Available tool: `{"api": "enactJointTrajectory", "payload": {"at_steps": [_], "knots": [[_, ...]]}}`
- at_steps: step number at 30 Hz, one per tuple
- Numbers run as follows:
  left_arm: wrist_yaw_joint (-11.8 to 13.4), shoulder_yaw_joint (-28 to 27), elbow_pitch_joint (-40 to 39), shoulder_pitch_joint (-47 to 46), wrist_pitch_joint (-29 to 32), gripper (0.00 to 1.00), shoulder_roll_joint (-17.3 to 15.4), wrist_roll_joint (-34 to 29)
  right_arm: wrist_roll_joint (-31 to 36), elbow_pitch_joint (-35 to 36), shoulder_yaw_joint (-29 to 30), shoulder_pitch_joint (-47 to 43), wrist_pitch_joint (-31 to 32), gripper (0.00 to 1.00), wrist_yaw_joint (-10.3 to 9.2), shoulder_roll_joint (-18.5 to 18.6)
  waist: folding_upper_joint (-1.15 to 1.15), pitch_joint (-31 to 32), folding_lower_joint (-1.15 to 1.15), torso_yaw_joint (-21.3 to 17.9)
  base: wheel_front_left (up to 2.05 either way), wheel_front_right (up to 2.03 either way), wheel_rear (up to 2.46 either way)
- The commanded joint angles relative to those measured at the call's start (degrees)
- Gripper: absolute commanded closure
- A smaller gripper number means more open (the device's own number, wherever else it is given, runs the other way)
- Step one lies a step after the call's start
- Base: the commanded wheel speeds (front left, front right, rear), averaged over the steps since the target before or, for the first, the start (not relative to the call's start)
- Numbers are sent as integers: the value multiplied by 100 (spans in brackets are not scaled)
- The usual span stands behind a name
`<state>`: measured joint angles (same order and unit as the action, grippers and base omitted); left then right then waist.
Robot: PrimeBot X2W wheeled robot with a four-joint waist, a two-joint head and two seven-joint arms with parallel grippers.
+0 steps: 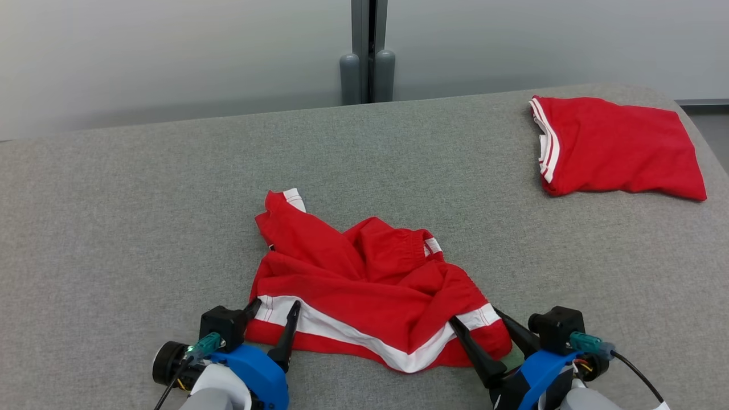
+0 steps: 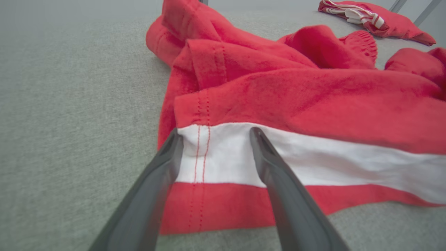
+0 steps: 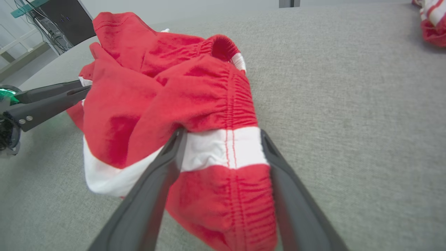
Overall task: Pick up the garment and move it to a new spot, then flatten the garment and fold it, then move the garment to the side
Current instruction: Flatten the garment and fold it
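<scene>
Garment (image 1: 364, 285), red with a white band, lies crumpled on the grey table (image 1: 142, 228), near and central. The head view takes in a folded red cloth (image 1: 615, 145) at the far right, while the right wrist view brings out gathered elastic stitching. Left gripper (image 1: 273, 310) and right gripper (image 1: 477, 320) both stand spread wide. Each straddles a near corner of the band, fingers seemingly touching fabric, nothing pinched.

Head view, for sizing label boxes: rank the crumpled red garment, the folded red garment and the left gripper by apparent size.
Largest: crumpled red garment, though it lies nearer the camera.
Next: folded red garment, farther off, so its true size is unsure.
Smallest: left gripper, partly cut by the bottom edge.
</scene>
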<state>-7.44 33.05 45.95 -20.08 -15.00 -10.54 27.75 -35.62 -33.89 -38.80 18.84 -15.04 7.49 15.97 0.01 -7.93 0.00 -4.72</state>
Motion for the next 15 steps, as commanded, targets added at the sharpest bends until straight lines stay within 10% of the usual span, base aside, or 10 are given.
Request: {"api": "enactJointTrajectory", "payload": {"at_steps": [1,7,8,10,11,15], "knots": [[-6,42,5,-86,-25,0,-10,41,-58,-12,-50,101,-17,0,1,19,-1,-2,0,-6,0,0,0],[-6,327,87,-183,-25,0,32,188,-169,-55,-258,168,-17,0,1,68,-1,-6,0,-23,0,0,0],[-6,374,79,-188,-25,0,39,222,-198,-59,-286,183,-17,15,1,72,-1,0,0,-23,0,0,0],[-6,451,63,-176,-25,69,44,288,-249,-62,-328,200,-17,100,1,92,-1,17,0,-10,0,0,0],[-6,508,55,-156,-25,98,39,333,-280,-61,-348,199,-17,100,1,96,-1,24,0,-3,0,0,0],[-6,737,28,-78,-25,100,-18,501,-361,-10,-351,199,-17,100,1,88,-1,57,0,38,0,0,0]]}}
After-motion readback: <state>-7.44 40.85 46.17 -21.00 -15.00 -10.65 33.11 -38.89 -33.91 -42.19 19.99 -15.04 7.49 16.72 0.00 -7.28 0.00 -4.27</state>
